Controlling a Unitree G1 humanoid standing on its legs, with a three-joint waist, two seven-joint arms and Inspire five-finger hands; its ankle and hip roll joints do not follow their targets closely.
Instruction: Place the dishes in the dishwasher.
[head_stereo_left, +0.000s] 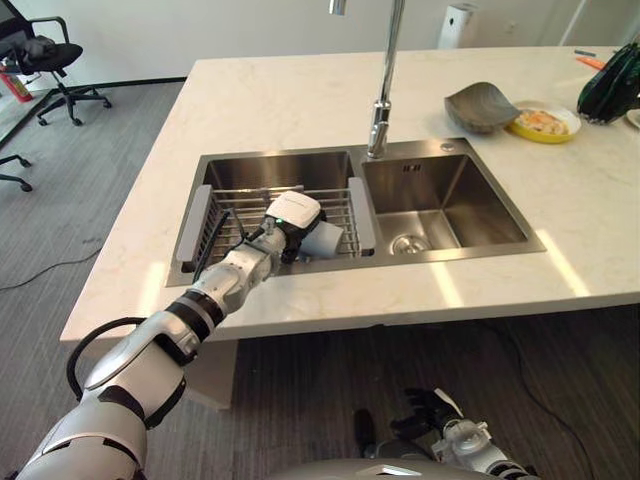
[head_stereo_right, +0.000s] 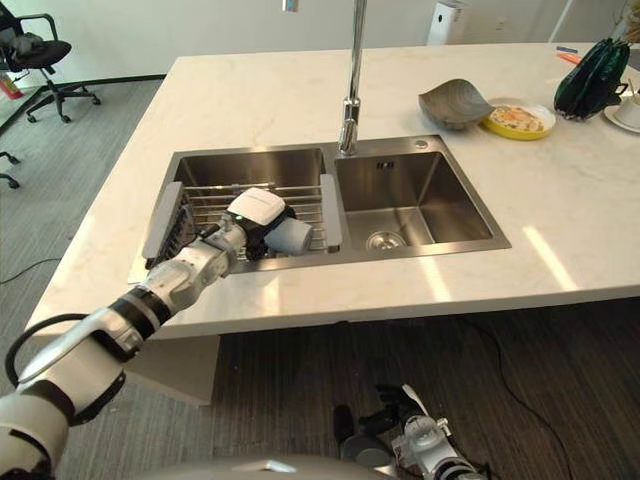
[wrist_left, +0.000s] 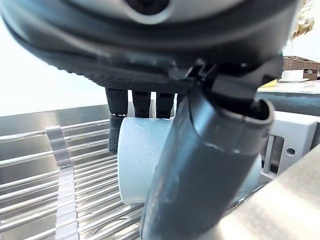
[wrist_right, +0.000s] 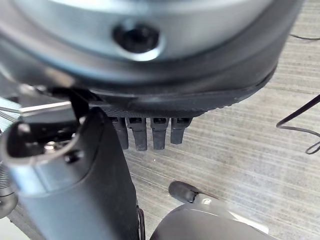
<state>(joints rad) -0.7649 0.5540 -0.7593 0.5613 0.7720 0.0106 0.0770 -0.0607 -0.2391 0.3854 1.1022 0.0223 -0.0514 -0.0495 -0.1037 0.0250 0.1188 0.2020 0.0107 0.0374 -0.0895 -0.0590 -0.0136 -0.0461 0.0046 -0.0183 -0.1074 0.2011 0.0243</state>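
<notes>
L hand curled round pale grey cup, thumb across front | cup on side on wire rack in L sink basin, centre-left of frame | R hand low, bottom right, fingers relaxed, empty | step: firm up grip, lift straight clear of rack wires, avoid snag.

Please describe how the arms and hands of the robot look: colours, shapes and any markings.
The left arm is silver-grey, built of rounded segments with black bands at the joints. Its left hand is dark, with a white block on the back carrying a small green light. The right hand is dark too, with a white thumb cover. In the wrist views the fingers look black and ribbed.
</notes>
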